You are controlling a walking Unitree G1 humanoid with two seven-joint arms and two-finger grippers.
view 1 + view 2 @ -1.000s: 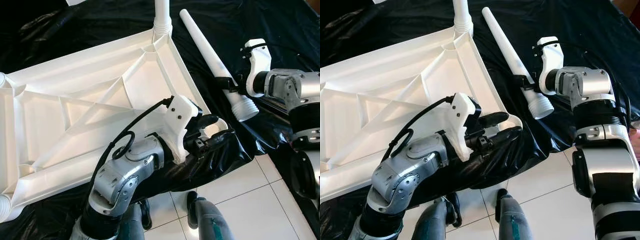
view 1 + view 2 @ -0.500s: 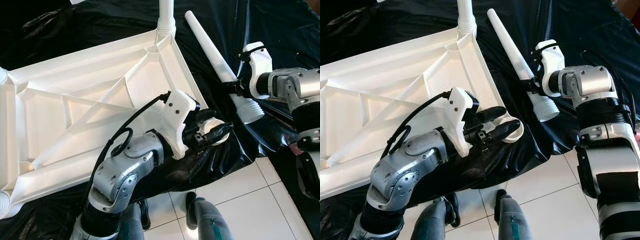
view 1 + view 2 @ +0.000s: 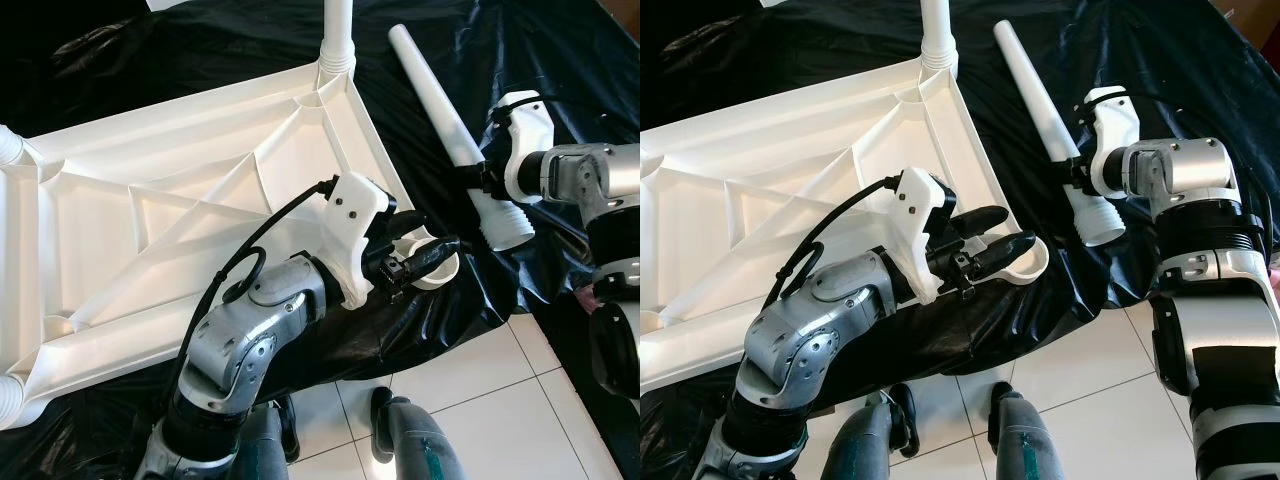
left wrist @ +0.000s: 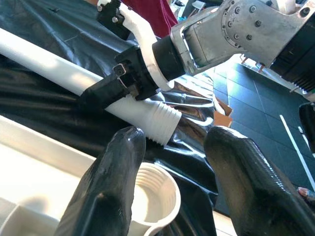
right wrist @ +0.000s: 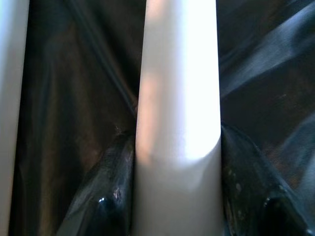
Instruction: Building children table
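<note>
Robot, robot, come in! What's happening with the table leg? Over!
Right gripper shut on the loose leg, threaded end toward the corner socket. Left gripper open at that socket. Nothing between them.

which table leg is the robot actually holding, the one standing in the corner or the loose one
The loose leg, lying slanted over the black sheet; the right gripper is clamped on it near its threaded end. The other leg already stands screwed into the tabletop's far corner, untouched.

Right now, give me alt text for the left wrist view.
The right hand grips a white table leg near its threaded end. In front, the left hand's two black fingers are spread open at an empty threaded socket on the white tabletop's corner, over black plastic sheeting.
</note>
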